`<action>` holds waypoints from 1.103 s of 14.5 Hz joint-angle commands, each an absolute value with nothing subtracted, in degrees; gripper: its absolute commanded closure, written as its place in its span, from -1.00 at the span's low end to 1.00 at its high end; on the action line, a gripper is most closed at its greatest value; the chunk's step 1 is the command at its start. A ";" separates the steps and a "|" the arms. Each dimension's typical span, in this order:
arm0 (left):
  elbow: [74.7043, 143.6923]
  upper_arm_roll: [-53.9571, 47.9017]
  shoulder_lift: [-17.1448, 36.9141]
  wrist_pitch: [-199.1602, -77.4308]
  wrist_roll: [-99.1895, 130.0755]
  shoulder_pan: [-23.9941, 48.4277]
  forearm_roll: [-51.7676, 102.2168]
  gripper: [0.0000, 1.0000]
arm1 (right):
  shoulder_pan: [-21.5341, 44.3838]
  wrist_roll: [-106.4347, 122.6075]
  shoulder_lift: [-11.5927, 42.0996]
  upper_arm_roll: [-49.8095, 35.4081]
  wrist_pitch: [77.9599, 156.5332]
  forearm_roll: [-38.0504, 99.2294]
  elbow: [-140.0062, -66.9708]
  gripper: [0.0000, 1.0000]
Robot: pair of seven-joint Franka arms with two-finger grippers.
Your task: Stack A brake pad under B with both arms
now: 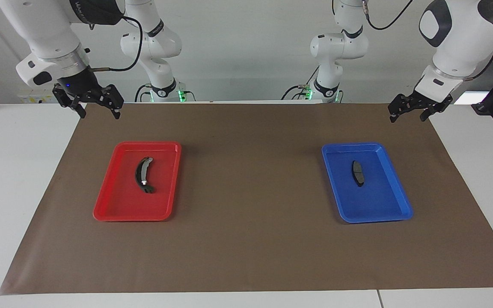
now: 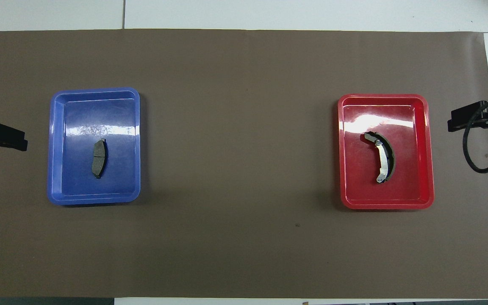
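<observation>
The short plain dark brake pad A (image 1: 358, 173) lies in the blue tray (image 1: 383, 205) toward the left arm's end; it also shows in the overhead view (image 2: 98, 158). The long crescent piece B (image 1: 143, 174), with a light strip, a white spot and a forked end, lies in the red tray (image 1: 118, 205) toward the right arm's end, also seen from overhead (image 2: 381, 157). My left gripper (image 1: 408, 117) is open and empty, raised over the mat's side edge by the blue tray. My right gripper (image 1: 99, 114) is open and empty, raised over the mat's side edge by the red tray.
A brown mat (image 1: 250, 171) covers the white table (image 1: 15, 192) and bears both trays. The trays stand well apart, with bare mat (image 2: 239, 148) between them. A black cable (image 2: 477, 156) hangs by the right gripper.
</observation>
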State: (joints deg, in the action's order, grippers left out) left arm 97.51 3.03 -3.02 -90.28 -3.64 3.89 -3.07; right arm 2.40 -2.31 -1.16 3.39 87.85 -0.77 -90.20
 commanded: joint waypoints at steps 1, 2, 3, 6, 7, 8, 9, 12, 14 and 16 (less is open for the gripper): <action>97.73 2.72 -3.43 -89.74 -4.13 3.43 -3.60 -0.98 | 2.20 -3.16 -2.02 3.08 87.98 -1.32 -91.14 -1.00; 97.73 2.72 -3.43 -89.74 -4.13 3.43 -3.60 -0.98 | 2.20 -3.25 -2.02 3.08 87.98 -1.23 -91.14 -1.00; 97.73 2.72 -3.43 -89.74 -4.13 3.43 -3.60 -0.98 | 2.20 -3.34 -2.02 3.08 88.15 -1.23 -91.14 -1.00; 97.73 2.72 -3.43 -89.74 -3.87 3.43 -3.60 -0.98 | 2.20 -3.43 -2.02 3.08 88.59 -1.32 -91.14 -1.00; 97.73 2.72 -3.43 -89.74 -3.87 3.43 -3.60 -0.98 | 2.20 -3.34 -2.02 3.08 88.59 -1.32 -91.14 -1.00; 97.73 2.64 -3.43 -89.74 -3.95 3.51 -3.60 -0.98 | 2.28 -3.43 -2.02 2.99 88.59 -1.23 -91.06 -1.00; 97.73 2.64 -3.43 -89.30 -4.04 3.52 -3.60 -0.98 | 2.29 -3.43 -2.02 2.99 88.59 -1.32 -90.97 -1.00; 97.73 2.64 -3.43 -89.82 -4.13 3.52 -3.60 -0.98 | 2.29 -3.51 -2.02 2.99 88.59 -1.23 -91.05 -1.00; 97.73 2.64 -3.43 -89.74 -4.13 3.52 -3.60 -0.98 | 2.29 -3.52 -2.02 2.99 88.33 -1.23 -91.05 -1.00; 97.73 2.64 -3.43 -89.74 -4.22 3.52 -3.60 -0.98 | 2.28 -3.52 -2.02 2.99 88.33 -1.23 -91.05 -1.00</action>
State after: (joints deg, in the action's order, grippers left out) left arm 97.52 2.97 -3.02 -90.13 -3.64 3.89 -3.07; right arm 2.43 -2.31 -1.16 3.36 87.90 -0.78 -90.20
